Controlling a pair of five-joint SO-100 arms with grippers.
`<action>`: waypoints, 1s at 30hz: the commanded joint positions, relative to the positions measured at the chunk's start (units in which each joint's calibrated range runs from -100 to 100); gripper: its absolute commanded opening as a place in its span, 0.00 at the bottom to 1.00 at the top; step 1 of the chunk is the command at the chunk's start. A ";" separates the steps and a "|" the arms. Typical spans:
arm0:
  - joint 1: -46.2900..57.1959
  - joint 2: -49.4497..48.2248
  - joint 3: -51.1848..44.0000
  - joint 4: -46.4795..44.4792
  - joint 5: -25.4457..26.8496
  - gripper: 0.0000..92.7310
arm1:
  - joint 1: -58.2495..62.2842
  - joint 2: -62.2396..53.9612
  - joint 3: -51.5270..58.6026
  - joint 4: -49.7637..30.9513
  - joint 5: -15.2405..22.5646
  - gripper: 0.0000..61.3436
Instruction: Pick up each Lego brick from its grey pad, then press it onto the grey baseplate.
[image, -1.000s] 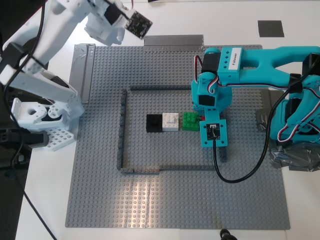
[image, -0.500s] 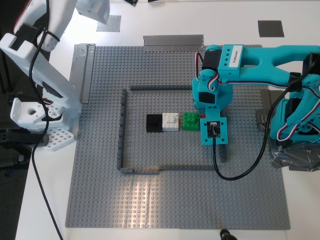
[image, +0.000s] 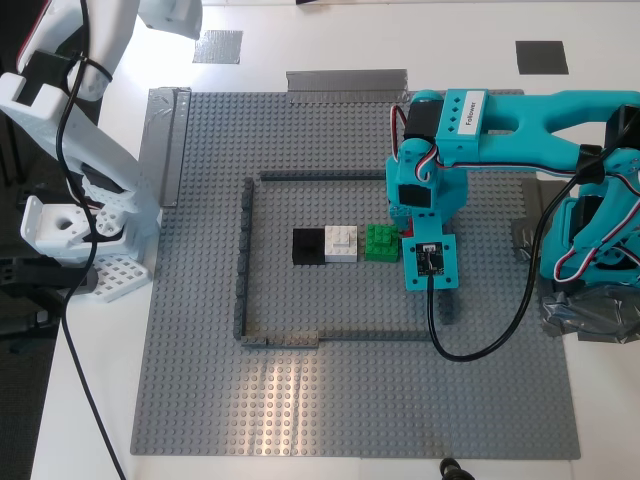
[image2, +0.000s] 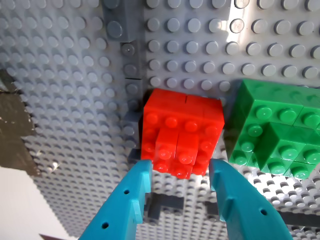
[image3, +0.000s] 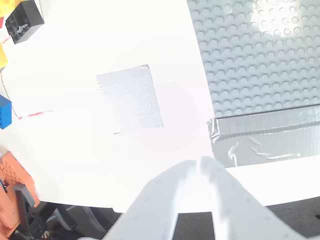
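My first gripper (image2: 177, 187) hung low over the grey baseplate (image: 200, 350) with its two teal fingers (image2: 127, 202) spread apart, and the red brick (image2: 182, 132) sat just beyond their tips, seated on the studs. The gap between the tips was a little narrower than the brick, and whether the tips were touching the brick's near edge I cannot tell; nothing was clamped between them. Just beside the red brick, off the outer side of one finger, stood the green brick (image2: 272, 135), close to the red one with a narrow slot between them. Off the outer side of the other finger ran the dark-grey outline (image2: 131, 95) of low bricks. In the exterior view the teal arm covered most of the red brick, only a sliver showing beside the green brick (image: 380, 243), with the white brick (image: 341, 243) and the black brick (image: 308, 246) in a row further along from it. My second gripper (image3: 196, 167) was well away from the bricks, above the white table, its pale fingers (image3: 160, 200) drawn almost together and empty. Ahead of their tips lay a grey pad (image3: 130, 97), bare on the table, and beyond one finger a strip of silver tape (image3: 265, 140) held the baseplate's edge.
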 joint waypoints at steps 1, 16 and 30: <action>0.28 -1.11 -1.52 0.79 0.32 0.15 | -0.40 7.79 -18.36 9.39 0.20 0.00; 7.61 -4.29 -26.53 18.61 0.32 0.13 | -1.05 -6.55 1.15 0.11 5.23 0.00; 60.35 -3.00 -48.84 18.61 -1.34 0.00 | -0.69 0.23 -9.06 5.89 2.69 0.00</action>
